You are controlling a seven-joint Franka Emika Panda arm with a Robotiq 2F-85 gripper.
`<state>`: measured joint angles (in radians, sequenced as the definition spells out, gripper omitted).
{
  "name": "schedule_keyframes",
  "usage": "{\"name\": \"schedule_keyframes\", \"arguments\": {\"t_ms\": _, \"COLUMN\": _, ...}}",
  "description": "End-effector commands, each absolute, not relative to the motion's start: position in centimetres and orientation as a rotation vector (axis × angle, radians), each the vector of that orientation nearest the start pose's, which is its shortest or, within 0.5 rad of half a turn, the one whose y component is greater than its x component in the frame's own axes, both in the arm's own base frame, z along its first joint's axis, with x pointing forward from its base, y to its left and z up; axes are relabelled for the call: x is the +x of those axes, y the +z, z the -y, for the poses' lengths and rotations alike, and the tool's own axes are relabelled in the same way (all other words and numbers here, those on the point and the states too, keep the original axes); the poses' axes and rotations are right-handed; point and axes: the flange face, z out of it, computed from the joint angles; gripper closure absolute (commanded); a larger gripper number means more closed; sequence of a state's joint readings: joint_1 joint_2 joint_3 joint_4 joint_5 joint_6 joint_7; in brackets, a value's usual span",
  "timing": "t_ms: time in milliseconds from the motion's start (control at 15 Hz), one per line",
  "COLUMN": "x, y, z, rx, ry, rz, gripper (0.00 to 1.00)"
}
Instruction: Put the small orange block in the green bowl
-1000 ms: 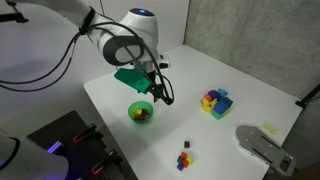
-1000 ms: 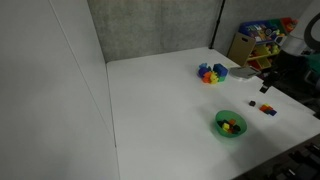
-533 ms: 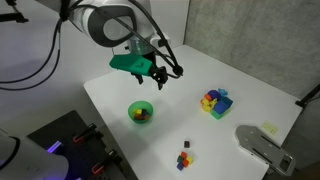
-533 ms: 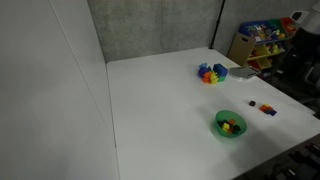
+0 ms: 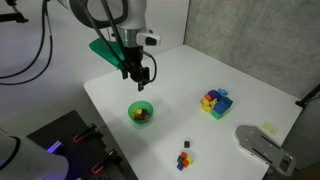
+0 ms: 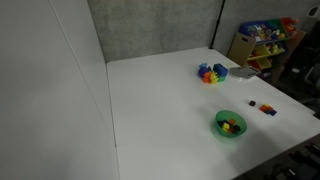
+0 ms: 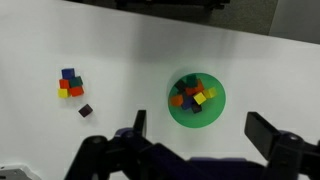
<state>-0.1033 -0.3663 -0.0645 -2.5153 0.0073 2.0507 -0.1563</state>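
- The gripper (image 5: 140, 78) has lifted clear of the bowl (image 5: 131, 111), fingers apart and empty.
- The orange block (image 7: 177, 100) lies inside; the task looks done.

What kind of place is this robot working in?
Probably a research lab: a plain white table, a grey partition wall behind it, and a wooden shelf of colourful toys beside it.
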Motion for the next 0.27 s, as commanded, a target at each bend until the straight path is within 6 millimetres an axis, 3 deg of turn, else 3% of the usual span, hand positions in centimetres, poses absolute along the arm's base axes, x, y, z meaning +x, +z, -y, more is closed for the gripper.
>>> {"name": "schedule_keyframes", "arguments": {"t_ms": 0, "x": 40.05, "y": 40.46, "z": 6.79, "rx": -3.09, "ry": 0.156, "rz": -0.051, "gripper": 0.0}}
{"name": "schedule_keyframes", "arguments": {"t_ms": 200, "x": 39.93, "y": 40.39, "z": 6.74, "rx": -3.089, "ry": 0.164, "rz": -0.06, "gripper": 0.0}}
